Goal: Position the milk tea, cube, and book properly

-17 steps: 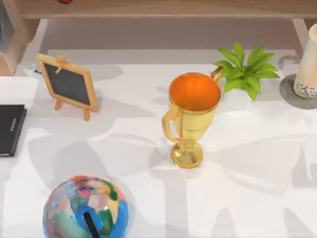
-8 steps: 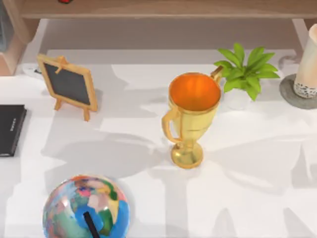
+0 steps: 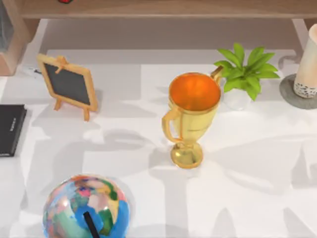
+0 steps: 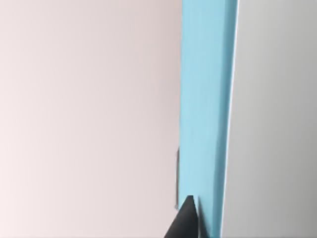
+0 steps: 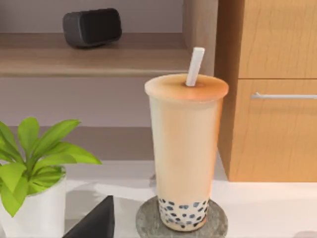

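Observation:
The milk tea [image 3: 308, 64] stands upright on a grey round coaster [image 3: 290, 96] at the table's far right edge. In the right wrist view the milk tea [image 5: 184, 148] is a short way ahead, with a white straw and dark pearls at its base. One dark finger [image 5: 99, 223] of my right gripper shows well apart from the cup, with nothing held. In the left wrist view the teal-blue cover of the book [image 4: 205, 99] runs close to the camera, and a dark fingertip [image 4: 185, 220] of my left gripper presses against it. The cube is out of view.
A gold trophy [image 3: 190, 114] stands mid-table, with a potted plant [image 3: 245, 69] behind it to the right. A chalkboard easel [image 3: 68, 85] and a flat black book [image 3: 10, 129] sit at the left, a globe [image 3: 84, 208] at the front left. A wooden shelf [image 3: 158, 9] runs along the back.
The arm shadows on the left half of the table have shifted. The objects on the table have not moved.

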